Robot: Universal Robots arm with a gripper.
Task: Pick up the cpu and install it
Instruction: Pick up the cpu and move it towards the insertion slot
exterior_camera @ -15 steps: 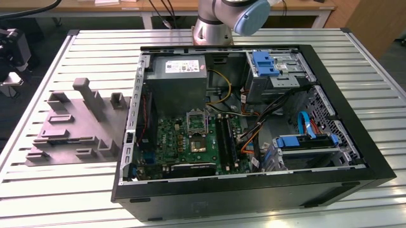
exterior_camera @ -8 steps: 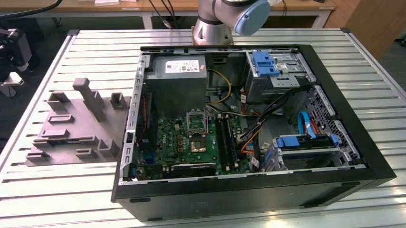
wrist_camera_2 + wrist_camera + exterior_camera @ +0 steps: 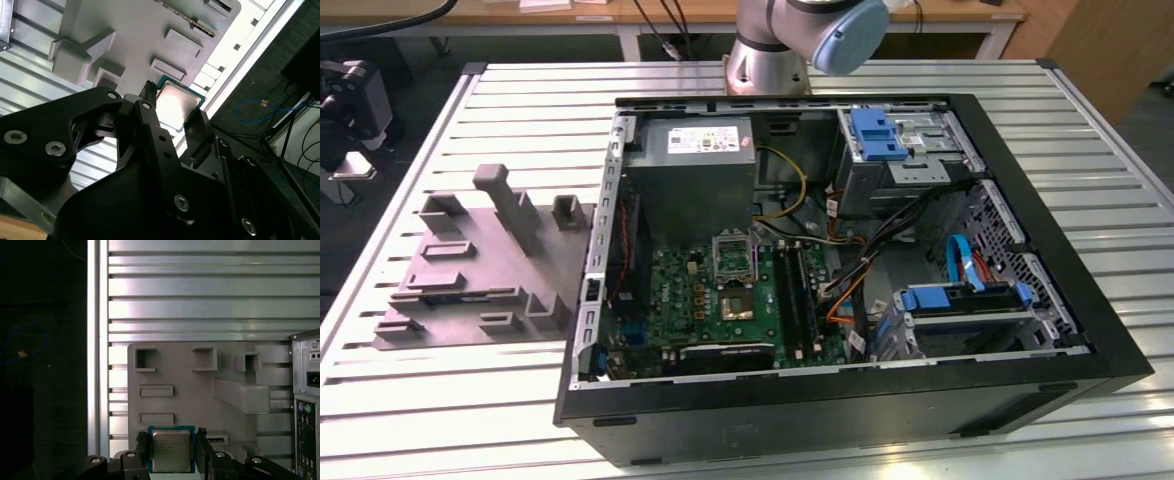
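Two black fingers [image 3: 141, 447] of our hand [image 3: 171, 440] pressed on opposite edges of the cpu [image 3: 171, 455], clamping it between them, the hand open only as wide as the chip. Beyond the hand we saw the grey moulded tray [image 3: 190, 375] on the slatted table [image 3: 200, 305], with the computer case [image 3: 306, 400] nearby.

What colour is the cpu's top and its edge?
Silvery-grey on top, with a blue-green rim. The cpu shows best in the first wrist view.

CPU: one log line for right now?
gripper: shut on cpu | under it: grey tray | install: not yet done
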